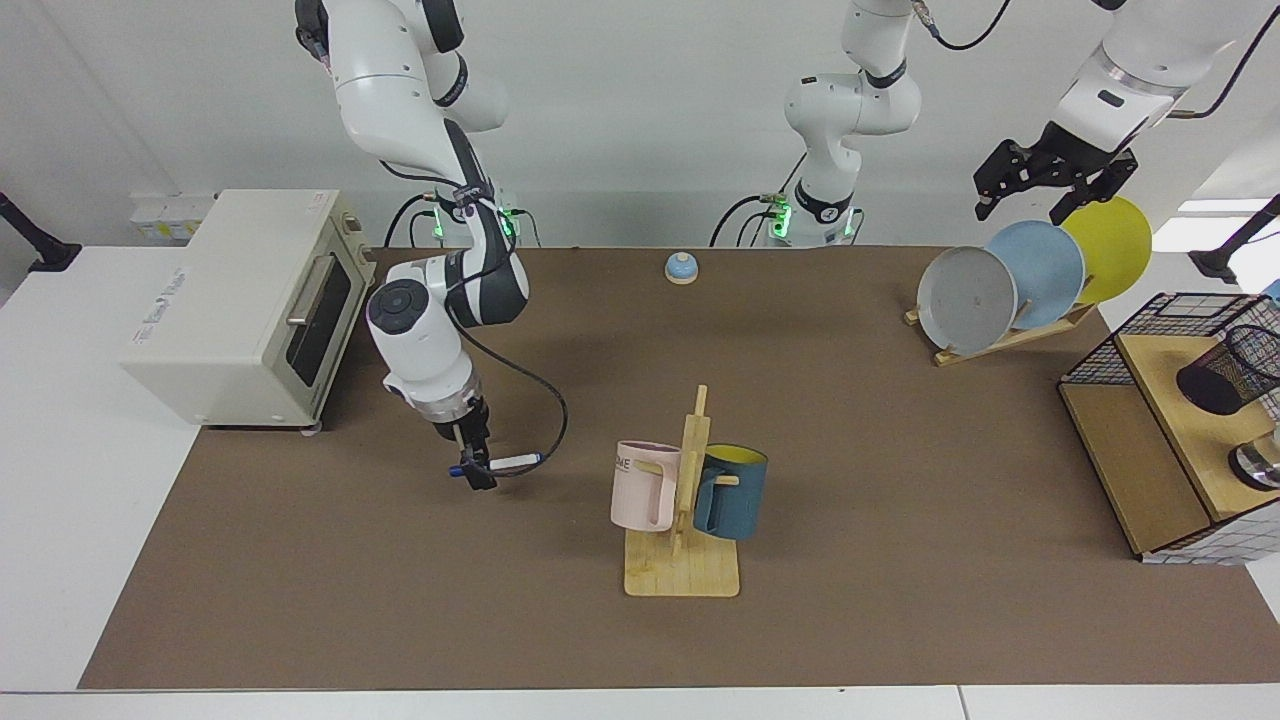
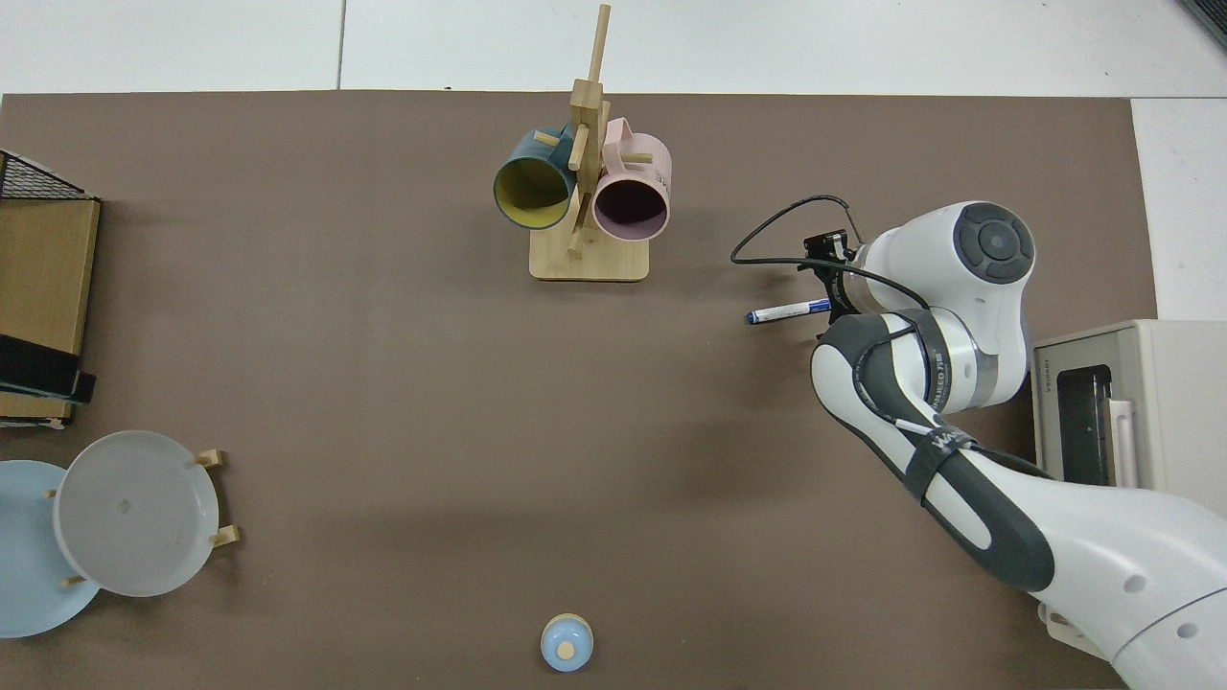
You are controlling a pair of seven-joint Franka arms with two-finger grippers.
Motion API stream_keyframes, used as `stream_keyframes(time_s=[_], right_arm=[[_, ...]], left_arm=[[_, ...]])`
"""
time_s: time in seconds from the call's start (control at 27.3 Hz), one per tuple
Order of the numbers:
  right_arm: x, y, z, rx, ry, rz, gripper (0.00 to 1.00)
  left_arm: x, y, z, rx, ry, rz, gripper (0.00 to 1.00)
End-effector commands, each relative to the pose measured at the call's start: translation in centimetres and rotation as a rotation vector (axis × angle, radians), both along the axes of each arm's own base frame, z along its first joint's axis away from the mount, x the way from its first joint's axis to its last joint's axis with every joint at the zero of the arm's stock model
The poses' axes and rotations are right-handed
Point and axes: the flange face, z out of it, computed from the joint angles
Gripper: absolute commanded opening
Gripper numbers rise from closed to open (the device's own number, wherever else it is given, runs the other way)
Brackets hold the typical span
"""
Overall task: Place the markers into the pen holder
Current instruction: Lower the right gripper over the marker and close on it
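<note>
Brown bench (image 1: 860, 600): right gripper (image 1: 476, 472) open around one end of marker, barrel lying level; pen holder (image 1: 1232, 372) sitting far across, nearer idling left gripper (image 1: 1042, 192), fingers spread.

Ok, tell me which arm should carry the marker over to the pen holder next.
The right arm. Its hand is open around the marker, low near the toaster oven. The left hand waits above the plates, nearer the pen holder but holding nothing.
</note>
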Motion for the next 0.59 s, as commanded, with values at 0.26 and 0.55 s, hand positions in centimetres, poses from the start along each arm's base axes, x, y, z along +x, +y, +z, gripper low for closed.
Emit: stream_keyframes(time_s=[0.26,0.55], right_arm=[[0.66,-0.43,-1.09,0.007,-0.034,0.032,0.97],[0.63,-0.34,-1.22,0.009,-0.034,0.032,0.88]], left_arm=[[-0.98,0.17,0.11,-0.005,0.017,0.009,1.0],[-1.0,0.17,0.1,-0.005,0.019,0.011,1.0]])
